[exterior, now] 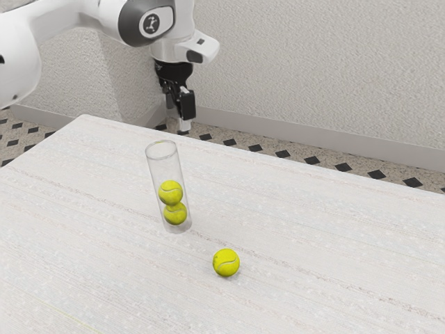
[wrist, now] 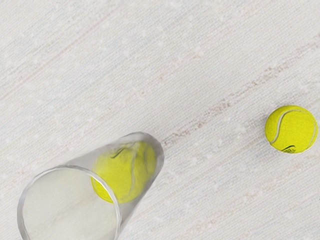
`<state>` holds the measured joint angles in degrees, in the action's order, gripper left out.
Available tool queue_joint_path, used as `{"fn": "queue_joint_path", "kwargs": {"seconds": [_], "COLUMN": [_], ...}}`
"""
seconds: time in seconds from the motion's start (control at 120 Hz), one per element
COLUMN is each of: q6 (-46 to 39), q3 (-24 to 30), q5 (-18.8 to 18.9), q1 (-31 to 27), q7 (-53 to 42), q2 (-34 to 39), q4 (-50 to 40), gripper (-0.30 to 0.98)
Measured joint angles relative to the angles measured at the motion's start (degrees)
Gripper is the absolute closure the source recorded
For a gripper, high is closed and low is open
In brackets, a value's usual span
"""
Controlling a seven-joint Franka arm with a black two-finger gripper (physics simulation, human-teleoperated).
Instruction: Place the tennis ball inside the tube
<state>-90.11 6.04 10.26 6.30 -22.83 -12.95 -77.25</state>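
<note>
Jaws on the arm (exterior: 69,12), pointing down and raised above the level of the table (exterior: 334,243); from this angle it cannot be told whether they stand open or closed. Below them stands the clear tube (exterior: 165,172), upright, its rim (exterior: 161,158) facing up toward them. Inside it rest two balls, an upper ball (exterior: 171,193) upon a lower ball (exterior: 176,213), with empty space above. Farther out from the jaws, past the tube and apart from it, the loose tennis ball (exterior: 226,262) rests on the table.

Step in hand, as judged: reaching the loose tennis ball. The jaws should cross at a height well above the rim, then descend vertically over the ball, parted wider than its breadth and centred on it. Closure is best made at or just below the ball's widest part; a grip taken high could squeeze it out and set it rolling. The lift should clear the rim before any travel back. For insertion, the ball must be centred over the mouth and released just within it, since the fit looks close and a sideways knock could topple the tube.
</note>
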Motion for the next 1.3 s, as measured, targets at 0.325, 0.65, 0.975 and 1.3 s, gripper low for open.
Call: {"fn": "queue_joint_path", "kwargs": {"seconds": [0.325,0.65,0.975,1.3], "q6": [-5.8,-11.6,-26.0,-32.0], "q3": [1.2,4.8,5.2,5.1], "q5": [-10.1,-17.7,-18.0,-17.7], "q1": [0.2,0.3,-0.7,-1.3], "q7": [-4.2,-6.5,-8.0,-9.1], "q2": [-1.2,-4.5,-13.6,-16.0], "q4": [-11.9,-25.3,-26.5,-28.0], "gripper": [0.00,0.00,0.00,0.15]}}
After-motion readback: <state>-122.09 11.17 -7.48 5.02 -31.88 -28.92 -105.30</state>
